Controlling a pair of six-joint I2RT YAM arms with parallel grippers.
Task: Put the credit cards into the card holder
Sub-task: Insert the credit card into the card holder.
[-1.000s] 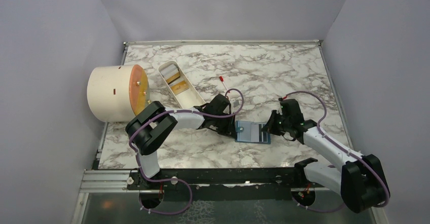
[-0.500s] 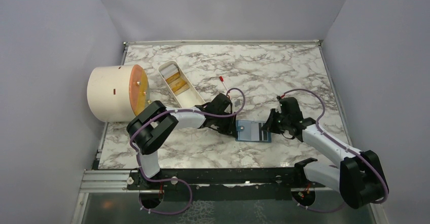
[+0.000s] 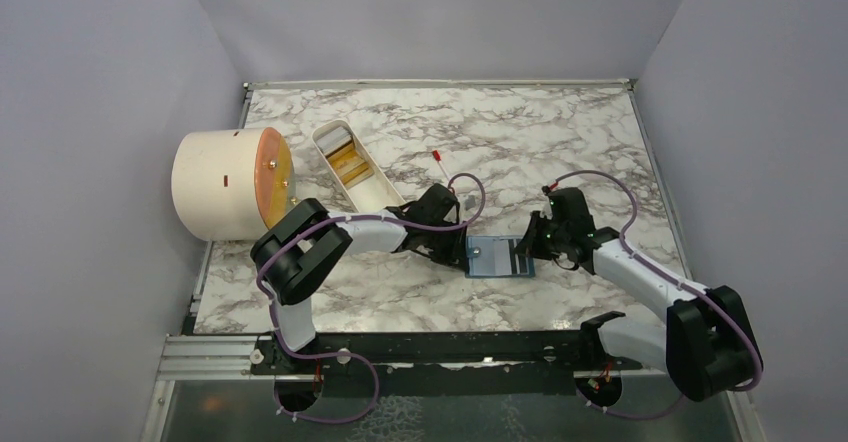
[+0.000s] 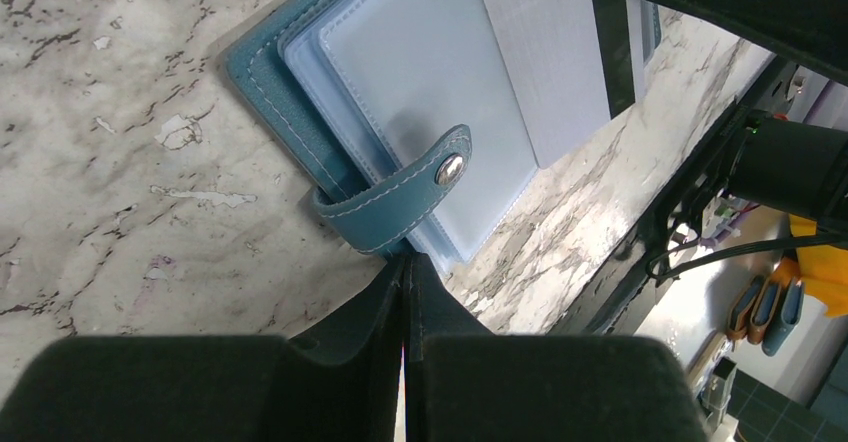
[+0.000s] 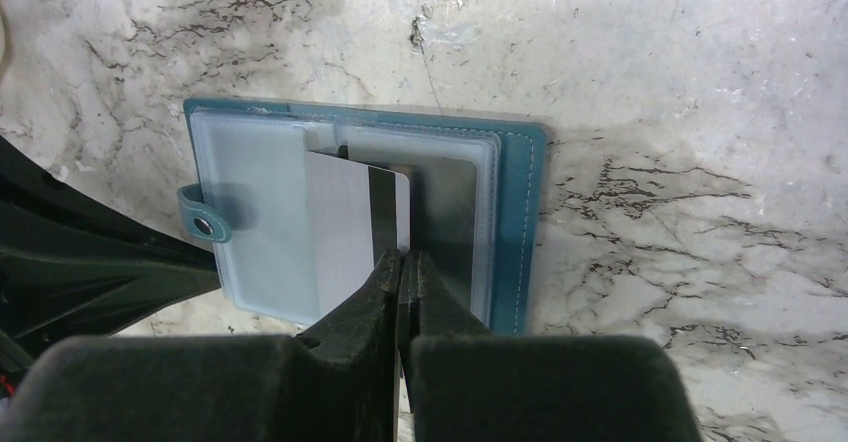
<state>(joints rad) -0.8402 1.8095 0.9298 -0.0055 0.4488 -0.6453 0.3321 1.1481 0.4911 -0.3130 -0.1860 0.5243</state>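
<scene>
The teal-blue card holder (image 3: pixel 500 258) lies open on the marble between the two arms, its snap strap (image 4: pixel 400 197) folded over the pale sleeves. My left gripper (image 4: pixel 405 262) is shut on the holder's left edge (image 4: pixel 290 92), just below the strap. My right gripper (image 5: pixel 403 257) is shut on a grey credit card with a dark band (image 5: pixel 355 212). That card lies over the holder's (image 5: pixel 515 222) clear pocket, its far edge near the pocket mouth. A yellow-orange credit card (image 3: pixel 352 169) sits in the white tray.
The long white oval tray (image 3: pixel 378 194) stands behind the left arm. A cream cylinder with a round orange face (image 3: pixel 225 184) lies on its side at the left edge. A thin red-tipped stick (image 3: pixel 438 157) lies on the marble behind the holder.
My right gripper has moved left and slightly away from the bases, carrying the grey card further over the holder. The left gripper has kept its hold on the holder's edge.
</scene>
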